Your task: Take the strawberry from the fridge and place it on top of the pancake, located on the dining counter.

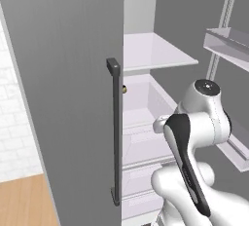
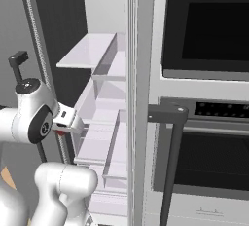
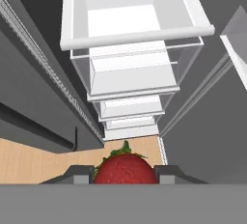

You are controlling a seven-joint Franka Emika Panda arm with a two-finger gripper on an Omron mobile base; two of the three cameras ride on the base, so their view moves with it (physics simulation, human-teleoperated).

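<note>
The fridge stands with 1 door closed and the other swung wide, its white shelves and clear drawers exposed just ahead of the arm. In the hand view the gripper is clamped on the strawberry, red flesh bulging between the 2 fingertips with its green cap toward the drawers. Berry secured, the step in hand looks like withdrawal: pull straight out from the shelves, keeping clear of the dark bar handle on the left and the door bins on the right, and hold the squeeze steady, since soft fruit may slip or bruise.
</note>
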